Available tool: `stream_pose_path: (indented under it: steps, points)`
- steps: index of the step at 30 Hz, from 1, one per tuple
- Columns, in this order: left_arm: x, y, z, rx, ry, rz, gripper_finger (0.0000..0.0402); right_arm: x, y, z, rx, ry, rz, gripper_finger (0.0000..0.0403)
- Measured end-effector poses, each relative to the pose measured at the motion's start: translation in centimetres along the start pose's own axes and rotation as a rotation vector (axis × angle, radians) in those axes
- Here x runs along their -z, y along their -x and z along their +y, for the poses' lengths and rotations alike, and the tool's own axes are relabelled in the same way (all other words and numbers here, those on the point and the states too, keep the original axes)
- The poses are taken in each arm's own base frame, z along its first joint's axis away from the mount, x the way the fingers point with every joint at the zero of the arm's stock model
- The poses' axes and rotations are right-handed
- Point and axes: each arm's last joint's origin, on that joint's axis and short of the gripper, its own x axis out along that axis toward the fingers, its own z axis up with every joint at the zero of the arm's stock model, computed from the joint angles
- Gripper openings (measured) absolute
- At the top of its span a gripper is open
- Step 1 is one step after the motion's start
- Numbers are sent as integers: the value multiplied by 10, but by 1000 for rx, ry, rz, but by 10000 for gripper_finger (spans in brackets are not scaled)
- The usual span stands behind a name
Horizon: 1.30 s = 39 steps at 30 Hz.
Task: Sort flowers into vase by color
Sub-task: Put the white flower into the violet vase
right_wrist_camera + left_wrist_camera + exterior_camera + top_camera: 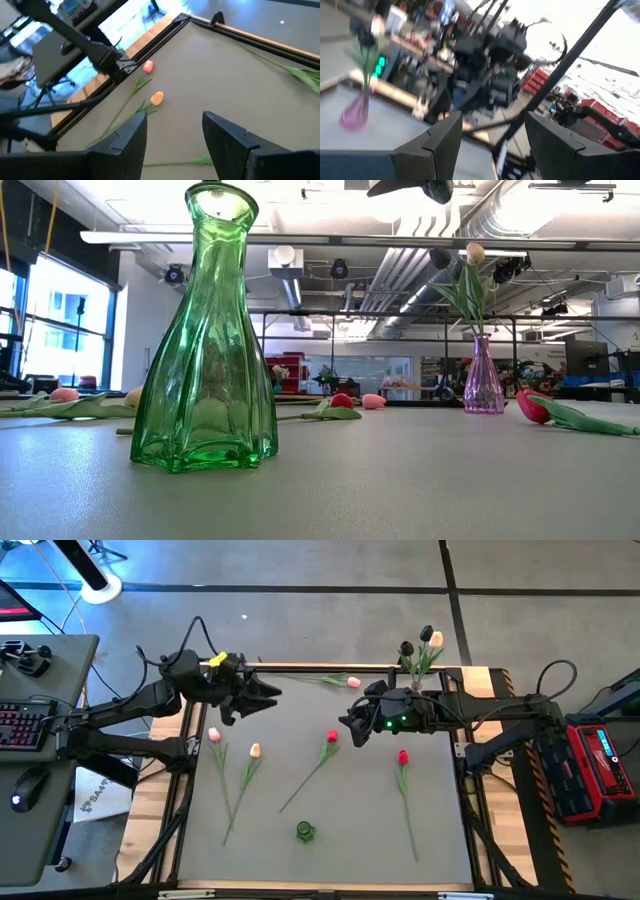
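Five tulips lie flat on the grey mat: a pink one [214,735], a cream one [254,750], two red ones [332,737] [403,756], and a pink one [352,681] by the far edge. An empty green glass vase [305,831] stands near the near edge. A purple vase [418,682] at the far right holds dark and cream tulips [430,637]. My left gripper [268,695] hovers open over the far left of the mat. My right gripper [350,726] hovers open beside the middle red tulip's head. In the right wrist view the pink [148,66] and cream [157,98] heads lie beyond the open fingers.
A wooden frame with black rails [470,790] borders the mat. A keyboard and mouse sit on a desk [20,725] to the left, and a red case [600,755] to the right. Bare mat lies between the green vase and the right red tulip's stem [410,820].
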Motion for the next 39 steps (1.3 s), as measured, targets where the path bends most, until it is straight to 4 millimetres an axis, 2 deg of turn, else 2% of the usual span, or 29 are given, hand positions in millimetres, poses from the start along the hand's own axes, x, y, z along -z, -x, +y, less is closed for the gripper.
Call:
stream_pose_path:
  steps: [6, 10, 18, 22, 29, 35, 39]
  points:
    - [26, -9, 7, -86, 133, 212, 206, -6, -3, -7, -38, 1, 40, 179]
    - [47, -11, 9, -214, 281, 354, 204, -8, -5, -10, -35, -7, 40, 179]
    - [94, 13, 6, -657, 454, 672, 203, -8, -5, -10, -36, 28, 42, 179]
    - [110, 24, -3, -858, 472, 698, 203, -7, -5, -11, -36, 39, 52, 179]
    - [125, 27, -11, -1001, 408, 653, 203, -7, -5, -11, -31, 67, 57, 179]
    - [170, 24, 12, -1092, 463, 794, 203, -6, -5, -11, -27, 69, 62, 179]
    - [196, 19, 26, -1078, 511, 825, 203, -5, -4, -12, -21, 72, 70, 179]
